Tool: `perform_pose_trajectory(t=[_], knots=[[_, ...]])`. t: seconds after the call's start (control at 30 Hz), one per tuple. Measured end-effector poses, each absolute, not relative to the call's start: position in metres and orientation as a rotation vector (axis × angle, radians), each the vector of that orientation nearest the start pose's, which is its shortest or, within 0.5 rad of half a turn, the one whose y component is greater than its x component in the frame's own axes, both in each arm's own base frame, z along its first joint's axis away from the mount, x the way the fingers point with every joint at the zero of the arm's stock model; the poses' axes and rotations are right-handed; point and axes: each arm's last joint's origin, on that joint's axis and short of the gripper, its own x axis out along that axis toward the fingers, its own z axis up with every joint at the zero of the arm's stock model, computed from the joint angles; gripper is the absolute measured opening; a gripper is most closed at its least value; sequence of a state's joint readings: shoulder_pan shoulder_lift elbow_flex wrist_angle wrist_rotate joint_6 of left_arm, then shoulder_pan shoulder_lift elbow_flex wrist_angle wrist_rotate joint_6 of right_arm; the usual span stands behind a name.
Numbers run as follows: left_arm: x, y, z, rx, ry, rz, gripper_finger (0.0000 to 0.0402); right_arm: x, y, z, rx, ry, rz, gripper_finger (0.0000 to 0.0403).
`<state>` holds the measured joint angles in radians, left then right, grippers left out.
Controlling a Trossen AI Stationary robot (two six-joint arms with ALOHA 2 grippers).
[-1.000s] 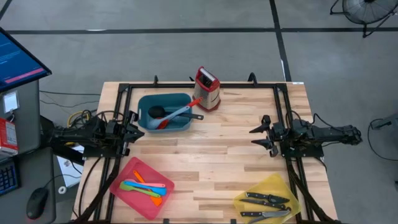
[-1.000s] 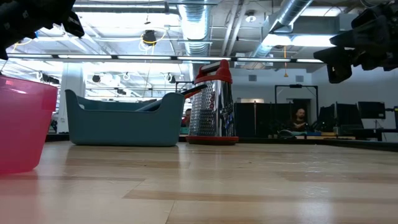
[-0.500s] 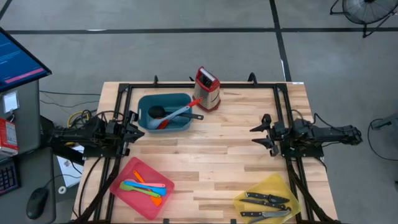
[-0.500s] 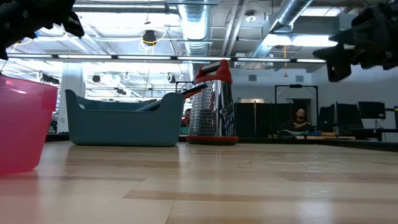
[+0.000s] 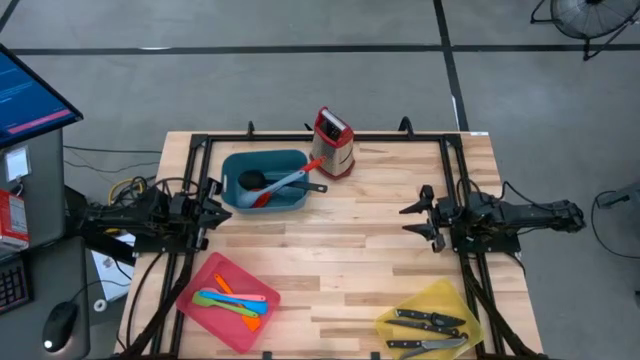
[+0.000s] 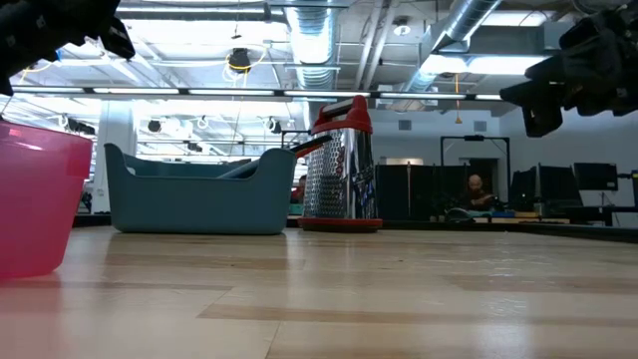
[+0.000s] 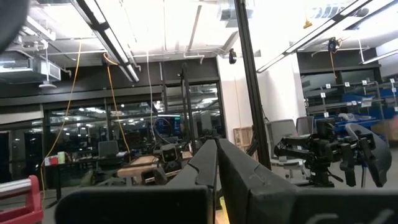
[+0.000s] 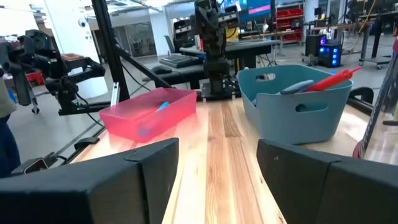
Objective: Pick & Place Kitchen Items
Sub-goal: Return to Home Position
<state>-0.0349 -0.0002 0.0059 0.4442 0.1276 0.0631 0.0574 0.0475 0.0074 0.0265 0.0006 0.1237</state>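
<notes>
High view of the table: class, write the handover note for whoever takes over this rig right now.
Left hand: shut, empty, at the left edge of the table.
Right hand: open, empty, at the right edge.
Black ladle and red spoon lie in the teal bin; small plastic utensils in the red tray; steel knives in the yellow tray.
Done: no utensil lies loose on the table. The box grater stands beside the teal bin.
Left: probably only parking both arms.

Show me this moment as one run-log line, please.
left gripper: shut, left table side | right gripper: open, empty, right side | knives: in yellow tray | plastic utensils: in red tray
</notes>
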Motion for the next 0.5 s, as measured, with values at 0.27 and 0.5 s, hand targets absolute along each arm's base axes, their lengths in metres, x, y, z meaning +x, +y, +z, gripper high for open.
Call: perform_pose_trajectory(t=[0.27, 0.5], knots=[[0.0868, -0.0063, 0.2080, 0.085, -0.467, -0.140, 0.0002, 0.1000, 0.0057, 0.1650, 0.123, 0.015, 0.056, 0.0212], [0.0872, -0.0063, 0.2079, 0.085, -0.465, -0.140, 0.0002, 0.1000, 0.0057, 0.1652, 0.123, 0.014, 0.056, 0.0213]])
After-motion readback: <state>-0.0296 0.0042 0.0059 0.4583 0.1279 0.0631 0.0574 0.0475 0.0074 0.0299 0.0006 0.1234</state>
